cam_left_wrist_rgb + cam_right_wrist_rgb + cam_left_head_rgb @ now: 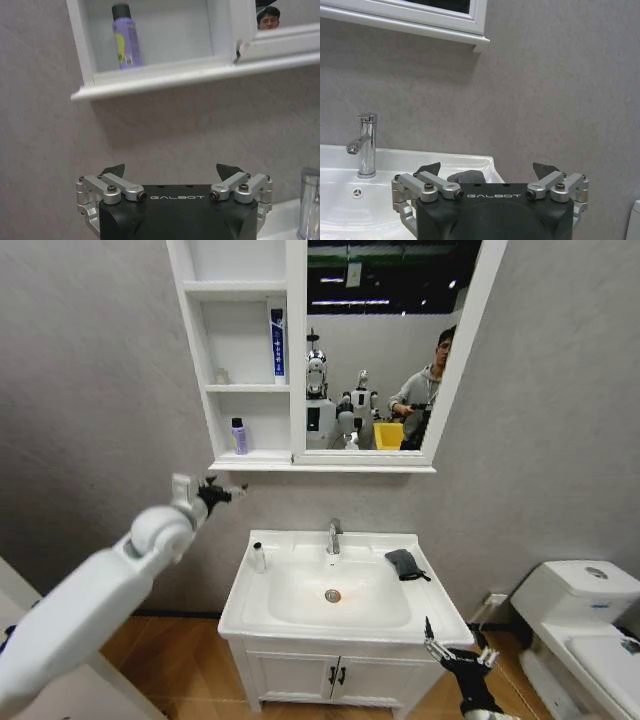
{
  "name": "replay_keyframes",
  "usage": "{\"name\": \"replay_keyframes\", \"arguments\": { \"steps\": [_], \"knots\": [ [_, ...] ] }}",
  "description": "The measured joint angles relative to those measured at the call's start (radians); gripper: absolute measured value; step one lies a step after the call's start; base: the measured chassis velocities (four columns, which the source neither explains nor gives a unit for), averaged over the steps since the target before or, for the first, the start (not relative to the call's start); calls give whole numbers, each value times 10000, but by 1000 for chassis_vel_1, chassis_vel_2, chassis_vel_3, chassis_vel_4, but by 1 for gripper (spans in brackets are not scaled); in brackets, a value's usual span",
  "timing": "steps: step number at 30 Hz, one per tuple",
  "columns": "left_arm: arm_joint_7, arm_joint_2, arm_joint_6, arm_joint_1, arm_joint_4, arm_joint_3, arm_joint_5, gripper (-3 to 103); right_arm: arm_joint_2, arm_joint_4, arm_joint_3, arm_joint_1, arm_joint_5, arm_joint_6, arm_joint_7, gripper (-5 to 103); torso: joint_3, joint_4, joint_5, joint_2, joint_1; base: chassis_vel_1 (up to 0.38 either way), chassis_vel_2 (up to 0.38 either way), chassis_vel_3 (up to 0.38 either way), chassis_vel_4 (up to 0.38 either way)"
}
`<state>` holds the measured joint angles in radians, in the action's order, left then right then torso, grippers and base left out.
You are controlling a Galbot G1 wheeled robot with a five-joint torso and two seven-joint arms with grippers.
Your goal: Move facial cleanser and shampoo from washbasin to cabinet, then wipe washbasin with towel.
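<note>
The white cabinet (pixel 250 388) hangs above the washbasin (pixel 340 592). A blue and white tube, the facial cleanser (pixel 277 343), stands in its middle compartment. The purple shampoo bottle (pixel 239 436) (pixel 126 37) stands in the lowest one. My left gripper (pixel 225 492) (pixel 171 171) is raised just below that shelf, open and holding nothing. The dark towel (pixel 404 563) (pixel 466 176) lies on the basin's back right rim. My right gripper (pixel 452 645) (pixel 487 169) hangs low by the basin's front right corner, open and facing the towel.
A chrome tap (pixel 333 536) (pixel 366 145) stands at the basin's back. A small clear container (pixel 258 558) (pixel 310 205) sits on the left rim. The mirror (pixel 385 340) adjoins the shelves. A white toilet (pixel 585 625) is at the right, and the vanity doors (pixel 335 676) are below the basin.
</note>
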<state>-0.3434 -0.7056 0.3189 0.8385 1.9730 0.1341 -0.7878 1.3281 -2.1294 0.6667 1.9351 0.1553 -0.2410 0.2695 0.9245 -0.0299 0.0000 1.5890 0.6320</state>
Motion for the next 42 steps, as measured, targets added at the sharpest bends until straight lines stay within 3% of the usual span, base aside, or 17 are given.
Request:
{"name": "replay_keyframes", "arguments": {
  "steps": [2, 5, 8, 12, 25, 30, 31, 32, 34, 37, 39, 41, 42],
  "knots": [
    [167, -769, -868, 1171, -500, -34, 1107, 100, -26, 6, 13, 43, -17, -1, 1, 100, 1, 1, 0, 0, 1, 0, 0, 0, 0],
    [203, -1238, -1110, 1390, -837, -184, 1431, 100, -27, 6, 13, 43, -22, -2, 1, 100, 1, -1, 2, 0, 0, 0, 0, 0, 0],
    [411, -2434, -1394, 1475, -2118, -581, 2162, 100, 2, 2, 29, 64, -44, -27, 3, 100, 2, -3, 2, -1, 2, 0, 0, 0, 0],
    [604, -3173, -1480, 1203, -3304, -765, 2598, 100, 33, 19, 165, 173, -40, -113, 14, 100, 2, -4, 1, -1, 3, 0, 0, 0, 0],
    [1305, -4277, -1908, 148, -5647, -955, 3304, 102, -11, 80, 274, 234, 6, -139, 103, 100, 2, -3, 0, -2, 3, 0, 0, 0, 0],
    [1329, -4402, -1877, -51, -6183, -928, 3450, 99, -14, 106, 241, 196, 7, -113, 136, 100, 2, -3, 1, -1, 3, 0, 0, 0, 0],
    [1333, -4426, -1844, -55, -6395, -869, 3472, 89, -12, 106, 233, 178, 8, -89, 147, 100, 3, -1, -1, -2, 4, 0, 0, 0, 0],
    [1333, -4426, -1844, -55, -6395, -869, 3472, 89, -12, 106, 233, 178, 8, -89, 147, 100, 3, -1, -1, -2, 4, 0, 0, 0, 0],
    [1448, -4410, -1830, 25, -6459, -792, 3455, 77, -22, 107, 232, 156, 29, -55, 162, 100, 2, -1, 0, -2, 3, 0, 0, 0, 0],
    [1522, -4388, -1818, 59, -6453, -786, 3450, 77, -35, 109, 238, 151, 34, -49, 169, 100, 3, 0, -1, -2, 4, 0, 0, 0, 0],
    [1800, -4342, -1816, 93, -6334, -776, 3418, 61, -50, 104, 252, 165, 38, -43, 182, 100, 2, 0, 0, -2, 4, 0, 0, 0, 0],
    [1893, -4333, -1812, 92, -6285, -779, 3402, 61, -50, 89, 257, 174, 38, -43, 187, 100, 2, -1, 0, -2, 3, 0, 0, 0, 0],
    [2000, -4323, -1776, 84, -6208, -810, 3389, 50, -51, 70, 272, 187, 38, -42, 191, 100, 2, -1, -1, -2, 4, 0, 0, 0, 0]
  ]
}}
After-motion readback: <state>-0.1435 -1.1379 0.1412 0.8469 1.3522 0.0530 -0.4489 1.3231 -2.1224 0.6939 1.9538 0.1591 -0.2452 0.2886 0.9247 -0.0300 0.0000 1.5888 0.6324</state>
